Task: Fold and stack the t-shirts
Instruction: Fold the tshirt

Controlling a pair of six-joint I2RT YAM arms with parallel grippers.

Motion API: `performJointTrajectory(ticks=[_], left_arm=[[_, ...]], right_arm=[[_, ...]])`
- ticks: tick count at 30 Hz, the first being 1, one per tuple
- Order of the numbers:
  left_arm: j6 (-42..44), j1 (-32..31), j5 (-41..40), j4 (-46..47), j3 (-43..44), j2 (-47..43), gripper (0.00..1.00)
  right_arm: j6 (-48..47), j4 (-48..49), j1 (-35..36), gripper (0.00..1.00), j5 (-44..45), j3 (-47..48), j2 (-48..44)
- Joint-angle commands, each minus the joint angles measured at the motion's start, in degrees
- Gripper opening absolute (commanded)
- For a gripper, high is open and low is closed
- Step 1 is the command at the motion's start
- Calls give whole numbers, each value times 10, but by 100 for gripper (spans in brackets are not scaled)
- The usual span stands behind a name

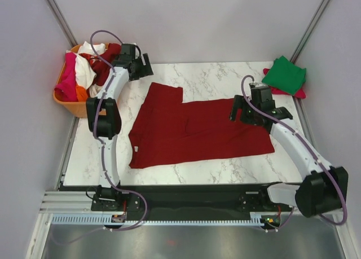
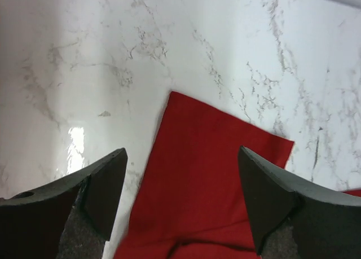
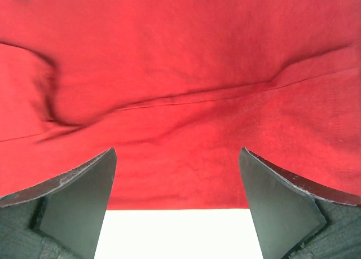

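Since the dark red t-shirt (image 1: 192, 132) lies spread flat across the marble table (image 1: 225, 78), we judge it laid out for folding. Our right gripper (image 3: 177, 200) hovers over its right-hand edge, jaws wide apart and holding nothing. Farther back, our left gripper (image 2: 180, 205) hangs above the sleeve, jaws likewise wide and empty, probably poised to take the cloth. At the far right, a folded green t-shirt (image 1: 285, 74) rests on a pink-red t-shirt (image 1: 299, 93), which looks like the start of the stack. At the far left, an orange basket (image 1: 67, 105) holds crumpled shirts (image 1: 84, 67), presumably waiting. We can read no label or writing.
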Motion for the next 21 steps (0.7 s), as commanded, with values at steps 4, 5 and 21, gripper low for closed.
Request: performJointTrajectory(ticks=[4, 5, 21], left_arm=[[55, 14, 138, -19, 109, 126, 87], [52, 16, 141, -19, 111, 142, 87], [-6, 19, 215, -20, 101, 202, 59]], right_arm=[[1, -49, -2, 98, -17, 20, -118], [2, -54, -2, 98, -19, 24, -123], [5, -69, -2, 98, 7, 32, -97]])
